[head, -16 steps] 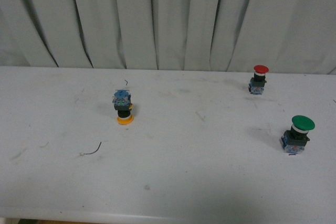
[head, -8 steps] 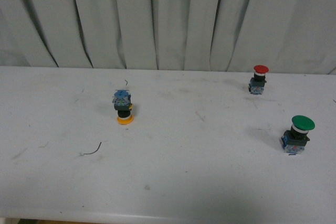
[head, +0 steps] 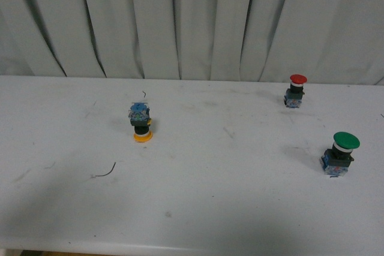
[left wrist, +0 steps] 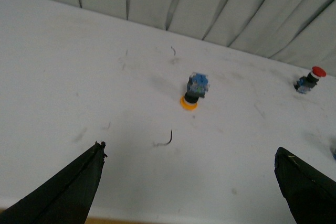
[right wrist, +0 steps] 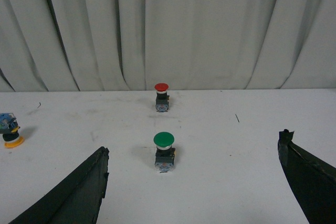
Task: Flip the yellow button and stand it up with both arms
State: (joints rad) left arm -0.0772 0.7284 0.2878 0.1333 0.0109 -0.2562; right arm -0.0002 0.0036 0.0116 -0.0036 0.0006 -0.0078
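White counter (head: 240, 208), pale pleated curtain (head: 192, 22) hanging behind its far edge. Yellow button (head: 142, 125) sits left of centre, upside down: yellow cap flat on the counter, black collar above it, blue block on top. Nothing touches it. Thin dark wire scrap (head: 105, 172) lies on the counter nearer the robot and a little to the left, apart from the button. Red button (head: 297, 90) stands cap-up far right, near the curtain. Green button (head: 342, 153) stands cap-up nearer the robot at the right edge, well apart from the red one. Front view shows neither arm. Left tool (left wrist: 189, 149): two black fingers spread wide, nothing between them, raised above the counter, yellow button ahead and well apart from the tips. Right tool (right wrist: 194, 141): fingers likewise spread wide and gripping nothing, green button ahead between them with red beyond it, yellow button far off at the view's edge. Counter surface scuffed, with faint grey marks.
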